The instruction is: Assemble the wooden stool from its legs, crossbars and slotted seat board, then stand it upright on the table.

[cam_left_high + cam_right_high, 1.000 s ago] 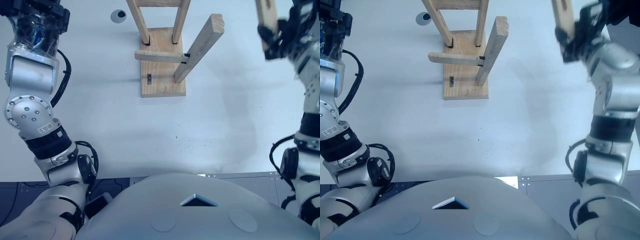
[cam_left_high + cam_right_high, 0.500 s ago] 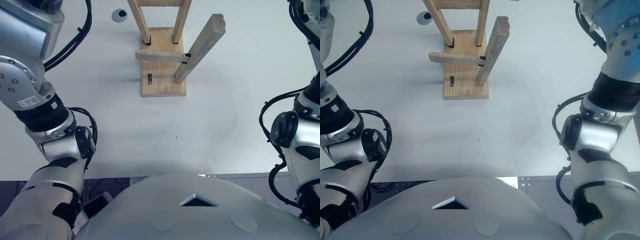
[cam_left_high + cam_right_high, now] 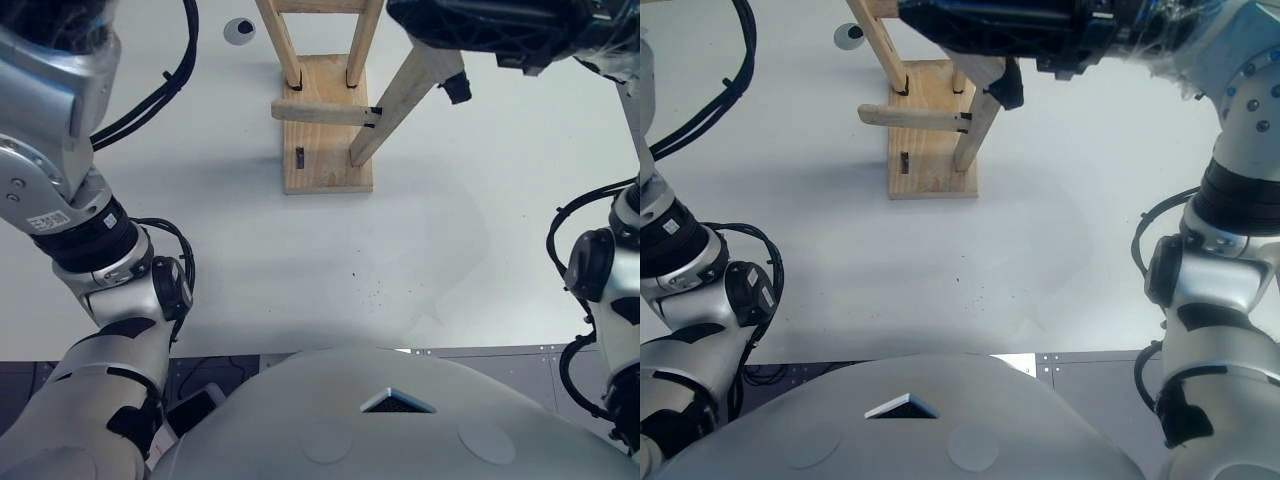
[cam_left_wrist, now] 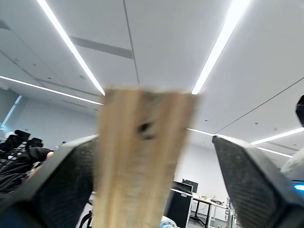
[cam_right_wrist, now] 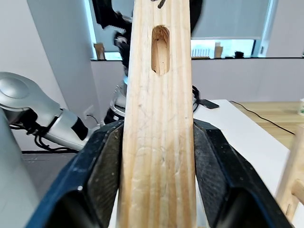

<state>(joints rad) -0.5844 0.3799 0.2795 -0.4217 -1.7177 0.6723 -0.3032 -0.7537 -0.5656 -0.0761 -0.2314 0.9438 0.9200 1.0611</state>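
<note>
The slotted seat board [image 3: 326, 165] lies flat on the white table. Two legs [image 3: 281, 45] joined by a crossbar stand in its far slots. A third leg [image 3: 392, 110] leans tilted from the board's right side, with a crossbar [image 3: 320, 111] sticking out to the left. My right forearm [image 3: 500, 30] stretches across above that leg's top. My right gripper [image 5: 159, 137] is shut on a separate wooden leg [image 5: 159, 95] with an oval slot. My left gripper [image 4: 156, 140] is raised towards the ceiling with a wooden piece [image 4: 142, 156] between its fingers [image 4: 71, 175].
A dark round hole [image 3: 238, 30] sits in the table at the far left of the stool parts. The table's front edge [image 3: 450, 348] runs just before my body. Bare white tabletop [image 3: 480, 230] spreads in front of and to the right of the board.
My right arm lifted the held leg out of the top right, then swung its forearm leftward over the tilted leg. My left arm rose higher. The parts on the board stayed put.
</note>
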